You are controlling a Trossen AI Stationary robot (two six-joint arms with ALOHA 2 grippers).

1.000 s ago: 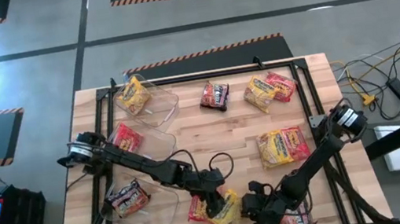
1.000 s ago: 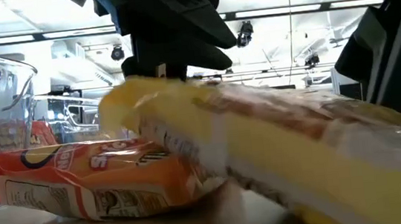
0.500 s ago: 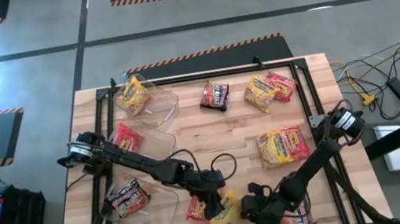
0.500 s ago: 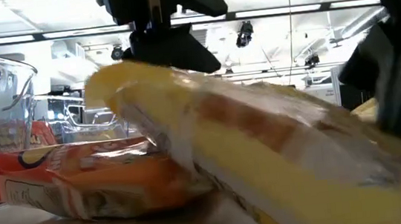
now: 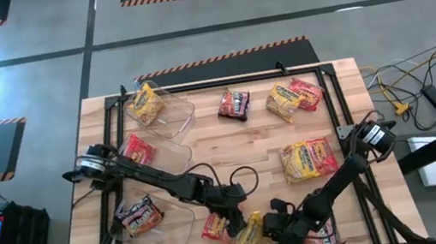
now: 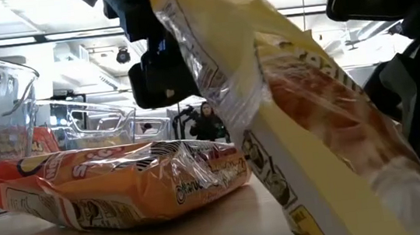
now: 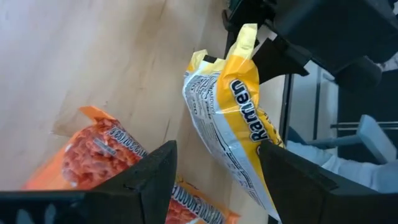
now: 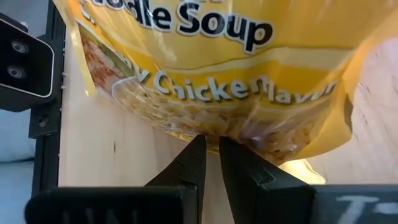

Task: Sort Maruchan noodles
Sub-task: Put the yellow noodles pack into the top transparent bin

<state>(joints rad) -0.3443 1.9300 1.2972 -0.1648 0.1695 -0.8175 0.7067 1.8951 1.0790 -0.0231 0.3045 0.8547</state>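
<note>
A yellow Maruchan noodle packet stands steeply tilted near the table's front edge, with my right gripper shut on it. Its free upper end rises toward my left gripper. That gripper is open, a finger on either side of this end, and I see no touch. An orange packet lies flat on the wood beside the yellow one, left of it in the high view. There, my left gripper and my right gripper face each other across the yellow packet. My right gripper pinches the yellow packet's lower edge between its two fingers, slanting down from the table's right. The packet rises from the fingers, tilted, printed face toward the wrist camera. Whether its lower end touches the table, I cannot tell.
Three clear bins stand at the left, holding a yellow packet, a red one and a dark one. Loose packets lie at the far middle, the far right, the right and under the right arm.
My left gripper has opened and let go of the yellow packet's end. The packet, which lay slanted across the orange one, now stands steeply with that end high. It has come off the orange packet, which has stayed flat on the table.
</note>
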